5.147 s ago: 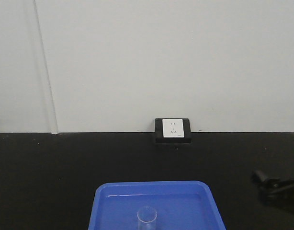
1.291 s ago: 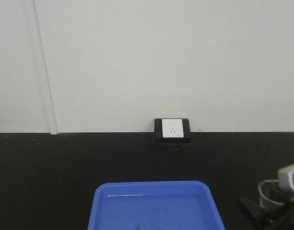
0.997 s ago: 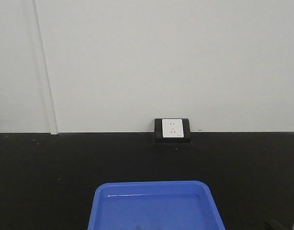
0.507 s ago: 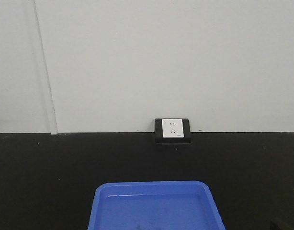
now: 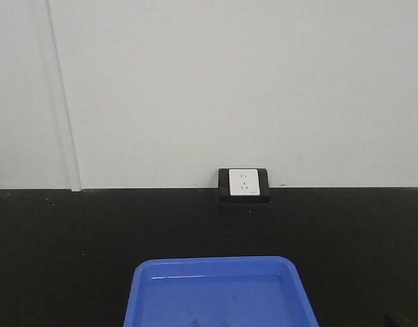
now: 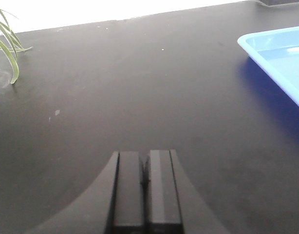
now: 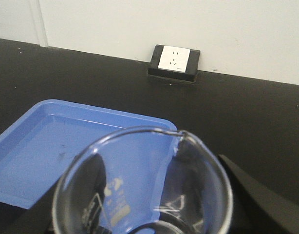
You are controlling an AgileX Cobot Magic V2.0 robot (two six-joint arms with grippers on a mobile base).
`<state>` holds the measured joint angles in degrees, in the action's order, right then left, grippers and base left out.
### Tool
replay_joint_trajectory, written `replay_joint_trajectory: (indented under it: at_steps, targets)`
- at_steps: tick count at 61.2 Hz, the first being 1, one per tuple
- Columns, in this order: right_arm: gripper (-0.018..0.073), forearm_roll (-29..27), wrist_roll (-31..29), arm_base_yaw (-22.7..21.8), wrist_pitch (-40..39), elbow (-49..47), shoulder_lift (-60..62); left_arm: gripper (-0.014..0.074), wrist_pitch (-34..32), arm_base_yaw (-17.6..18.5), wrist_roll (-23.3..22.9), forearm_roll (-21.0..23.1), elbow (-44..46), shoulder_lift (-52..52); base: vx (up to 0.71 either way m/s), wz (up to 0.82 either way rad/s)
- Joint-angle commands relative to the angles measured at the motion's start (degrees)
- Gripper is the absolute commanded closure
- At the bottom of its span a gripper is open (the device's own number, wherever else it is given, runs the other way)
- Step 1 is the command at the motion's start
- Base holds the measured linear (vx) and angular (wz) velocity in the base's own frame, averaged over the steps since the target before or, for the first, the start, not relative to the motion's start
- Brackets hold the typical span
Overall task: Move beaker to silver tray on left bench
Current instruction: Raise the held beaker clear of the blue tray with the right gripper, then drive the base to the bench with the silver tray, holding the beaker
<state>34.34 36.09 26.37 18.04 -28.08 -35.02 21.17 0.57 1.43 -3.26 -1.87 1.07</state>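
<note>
The beaker point(image 7: 149, 190), clear glass with a pour lip and white print, fills the lower half of the right wrist view. My right gripper point(image 7: 144, 209) is shut on the beaker, with a dark finger point(image 7: 256, 200) on its right side and the other showing through the glass. The beaker is held above the black counter point(image 7: 247, 122), right of the blue tray point(image 7: 47, 151). My left gripper point(image 6: 144, 168) is shut and empty, low over the black counter point(image 6: 140, 87). The silver tray is out of view. In the front view a bit of my right gripper shows at the lower right corner.
The blue plastic tray point(image 5: 219, 296) sits at the front centre of the counter and shows at the right edge of the left wrist view point(image 6: 281, 53). A white wall socket point(image 5: 244, 184) stands at the counter's back. Green plant leaves point(image 6: 6, 46) hang at the left.
The beaker stood in the blue tray at first. My right gripper then held it at the front view's lower right and carried it out of that view.
</note>
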Motion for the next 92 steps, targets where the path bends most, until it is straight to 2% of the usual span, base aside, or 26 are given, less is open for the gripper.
replay_joint_trajectory:
  at_steps: [1, 58, 92]
  targets:
    - [0.0571, 1.27, -0.01, -0.11, -3.72, -1.79, 0.12, 0.0595, -4.29, 0.33, -0.10, 0.16, -1.14, 0.46, -0.02, -0.03]
    - [0.0571, 1.27, -0.01, -0.11, -3.72, -1.79, 0.12, 0.0595, -4.29, 0.33, -0.10, 0.16, -1.14, 0.46, -0.12, -0.09]
    - [0.0571, 1.27, -0.01, -0.11, -3.72, -1.79, 0.12, 0.0595, -4.29, 0.33, -0.10, 0.16, -1.14, 0.46, -0.25, 0.08]
